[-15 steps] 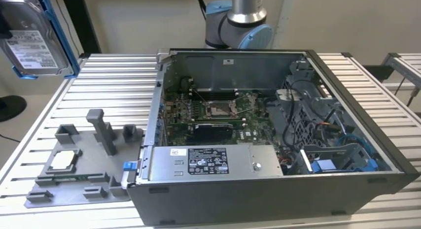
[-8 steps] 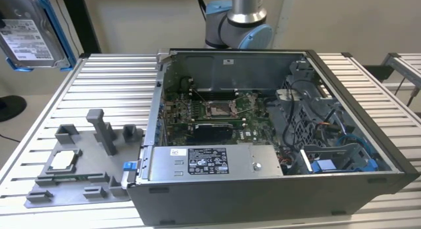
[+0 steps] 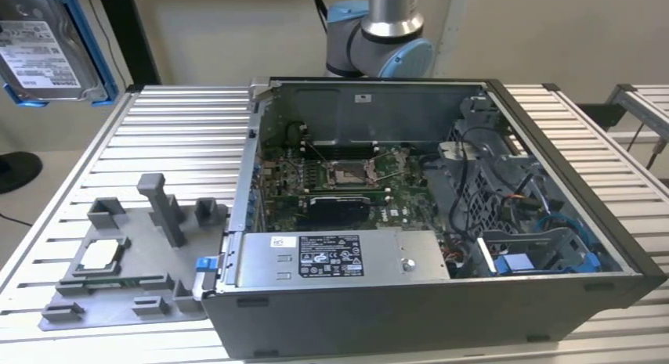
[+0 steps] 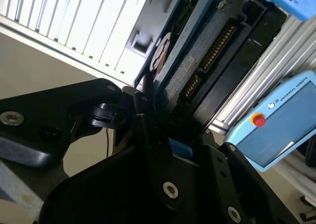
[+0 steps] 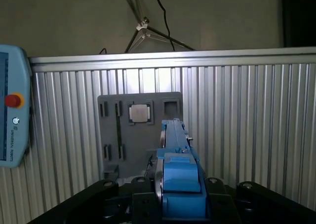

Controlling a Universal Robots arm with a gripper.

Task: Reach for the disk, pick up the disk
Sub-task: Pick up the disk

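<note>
Blue plastic is framing the disk (image 3: 44, 45), a silver metal hard drive with a white label. It is hanging in the air at the upper corner on the exterior view's left, label facing the camera. It is sitting above the ribbed metal table (image 3: 188, 145) and well apart from the open computer case (image 3: 418, 321). In the first wrist view the black gripper (image 5: 178, 194) is clamping the disk between its two fingers, one pressing on each broad face, so the drive is showing edge-on. Its blue bracket end is sitting nearest the wrist. The long axis is running straight out from the wrist, in line with the gripper's reach, and the broad faces are lying parallel to the finger pads. The second wrist view is showing the drive's underside, with its circuit board and a row of connector pins, rising out of the closed fingers. Below the held disk, the grey fixture plate (image 5: 111, 135) is lying flat on the table with a small silver square chip (image 5: 139, 112) resting in one of its recesses. A light blue control pendant (image 4: 279, 135) with a red button is hanging off to one side. Judging from this, the disk is already lifted clear of any support and nothing else is touching it.
</note>
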